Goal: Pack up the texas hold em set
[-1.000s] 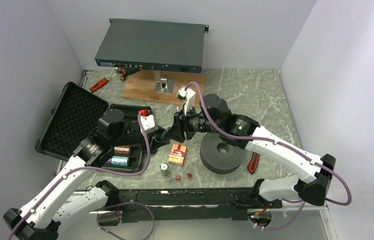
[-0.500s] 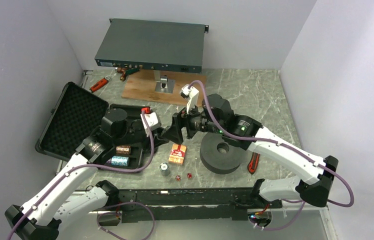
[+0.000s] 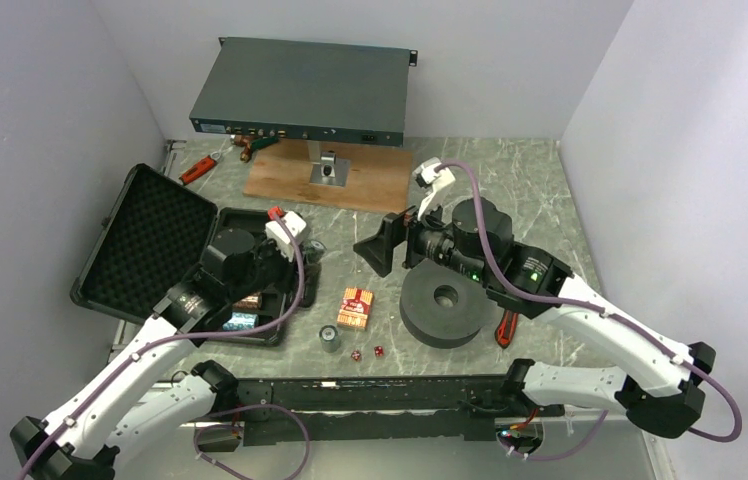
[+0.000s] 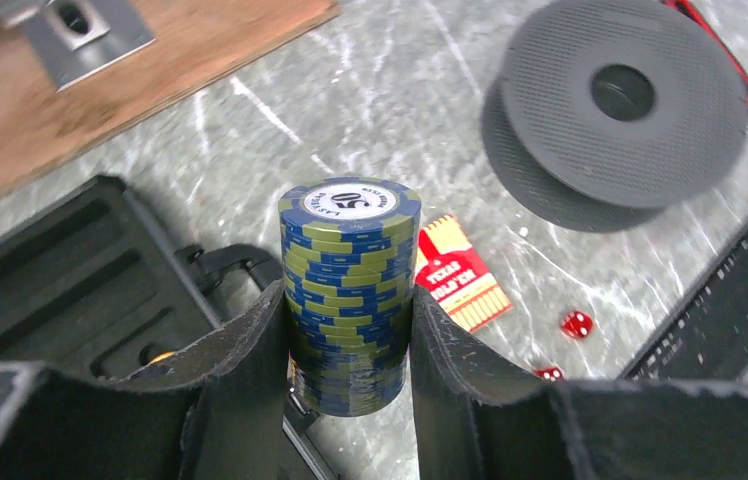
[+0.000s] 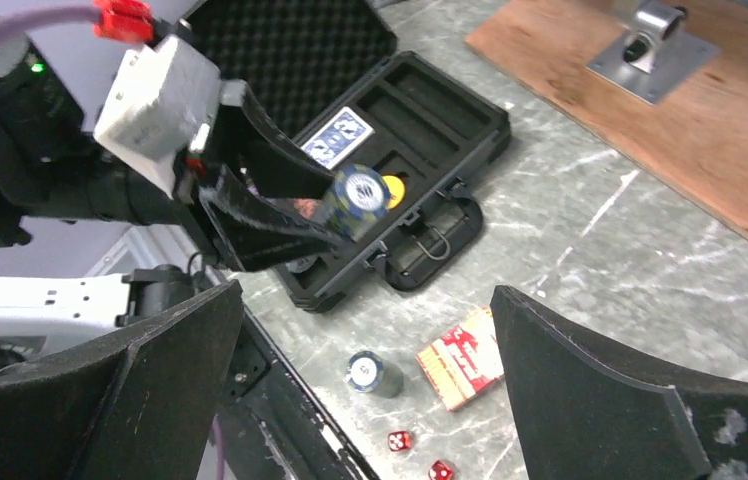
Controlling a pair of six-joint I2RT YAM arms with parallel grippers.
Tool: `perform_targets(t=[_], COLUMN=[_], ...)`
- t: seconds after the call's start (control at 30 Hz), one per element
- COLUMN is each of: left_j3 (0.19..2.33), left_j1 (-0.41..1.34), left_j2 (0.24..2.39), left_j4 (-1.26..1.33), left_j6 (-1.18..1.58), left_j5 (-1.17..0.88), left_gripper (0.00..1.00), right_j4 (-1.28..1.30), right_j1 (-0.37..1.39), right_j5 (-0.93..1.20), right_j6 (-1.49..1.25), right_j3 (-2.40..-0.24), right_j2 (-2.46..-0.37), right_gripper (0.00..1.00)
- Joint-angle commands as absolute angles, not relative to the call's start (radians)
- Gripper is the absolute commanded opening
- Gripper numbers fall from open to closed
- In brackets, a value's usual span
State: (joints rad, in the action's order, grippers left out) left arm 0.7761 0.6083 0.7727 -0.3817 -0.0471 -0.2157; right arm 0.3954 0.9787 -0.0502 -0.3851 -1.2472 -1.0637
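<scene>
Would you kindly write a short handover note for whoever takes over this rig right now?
Left gripper: shut on a blue-green chip stack, by the handle side of the open briefcase.
Right gripper: open, empty.
Done: blue card deck and yellow disc lie in the briefcase.
To do: place the held stack; pack the red card deck box, short chip stack and red dice; close the briefcase.
</scene>
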Motion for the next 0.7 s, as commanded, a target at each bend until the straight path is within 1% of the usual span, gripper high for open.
perform_targets(t=[0.0, 0.17, 0.27, 0.37, 0.47, 0.6, 0.67], left_j3=[0.791, 0.757, 0.753, 0.810, 0.887, 1.069, 1.122], left_j1=[0.607, 0.606, 0.603, 0.595, 0.589, 0.564, 0.547], left_j2=[0.769, 0.764, 0.766, 0.814, 0.909, 1.075, 1.133], left_j4=[-0.233, -0.152, -0.154, -0.290, -0.385, -0.630, -0.694], left_j6=[0.180, 0.309, 0.445, 0.637, 0.733, 0.975, 1.047], left_j5=[0.025, 0.098, 0.211, 0.378, 0.422, 0.514, 0.542], left_gripper=[0.00, 0.00, 0.00, 0.00, 0.00, 0.00, 0.00], right_j4=[0.373, 0.396, 0.409, 0.418, 0.416, 0.411, 0.420], right_j1=[0.982, 0.981, 0.982, 0.982, 0.982, 0.982, 0.982], right_j5=[-0.174, -0.228, -0.238, -0.254, -0.279, -0.286, -0.288], right_j6=[-0.427, -0.473, -0.492, -0.516, -0.538, -0.566, -0.574], right_j3=[-1.199, -1.183, -1.181, -1.175, -1.166, -1.163, -1.167], right_j2=[-1.024, -1.032, -1.042, -1.050, -1.056, -1.076, -1.088], right_gripper=[0.97, 0.97, 0.97, 0.98, 0.98, 0.98, 0.98])
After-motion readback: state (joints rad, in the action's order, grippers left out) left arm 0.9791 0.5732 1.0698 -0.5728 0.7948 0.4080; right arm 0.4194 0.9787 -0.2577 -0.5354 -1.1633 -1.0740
